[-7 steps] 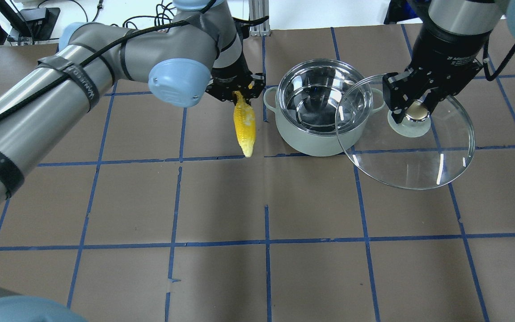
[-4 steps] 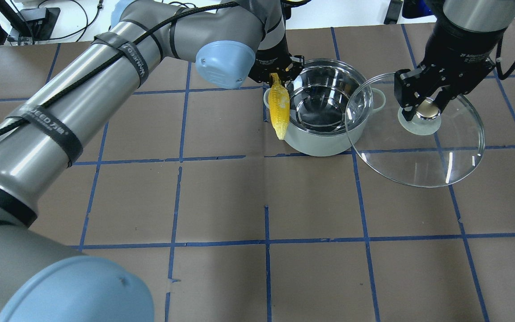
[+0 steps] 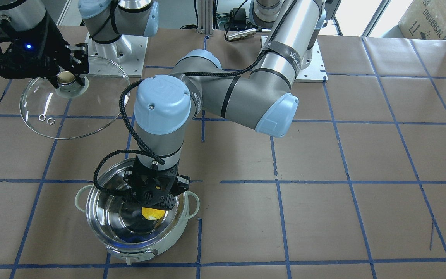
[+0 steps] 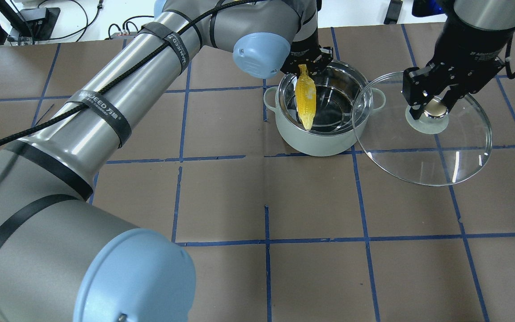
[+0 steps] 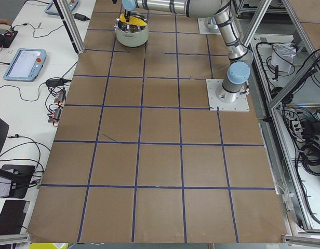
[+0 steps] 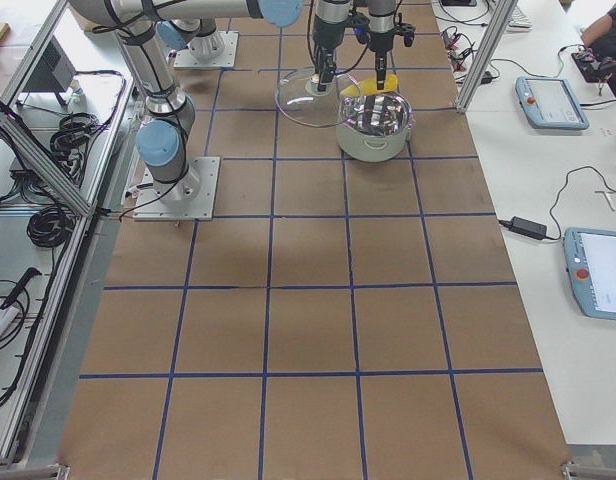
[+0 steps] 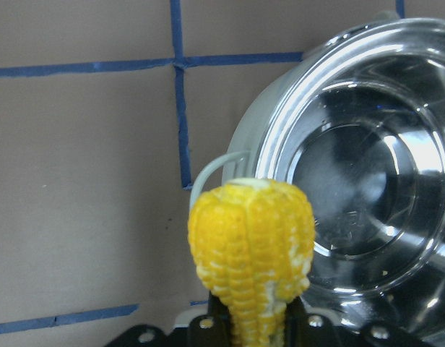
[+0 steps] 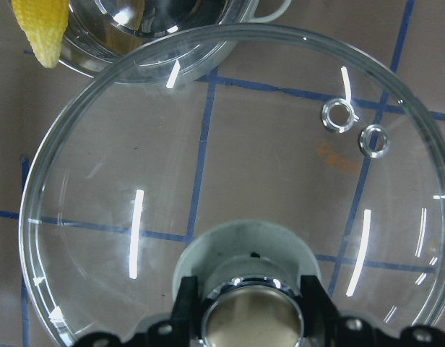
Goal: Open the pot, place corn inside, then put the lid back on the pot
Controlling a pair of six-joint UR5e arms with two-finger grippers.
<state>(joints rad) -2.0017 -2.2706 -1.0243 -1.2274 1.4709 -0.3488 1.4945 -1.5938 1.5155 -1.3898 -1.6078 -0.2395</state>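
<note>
The pale mint pot (image 4: 324,142) stands open on the table, its steel bowl (image 3: 114,217) empty. My left gripper (image 4: 306,67) is shut on one end of the yellow corn (image 4: 306,97), which hangs down over the left part of the bowl. The corn also shows in the front view (image 3: 151,213) and the left wrist view (image 7: 253,253). My right gripper (image 4: 434,105) is shut on the knob (image 8: 249,318) of the clear glass lid (image 4: 441,152) and holds it in the air to the right of the pot, overlapping its right rim.
The table is covered in brown paper with blue tape grid lines (image 4: 266,241). Cables and equipment (image 4: 25,22) lie beyond the far edge. My left arm (image 4: 105,112) stretches diagonally across the left half of the table.
My left gripper has carried the corn rightward, from beside the pot's left wall to above the bowl. My right gripper with the lid has drifted slightly right.
</note>
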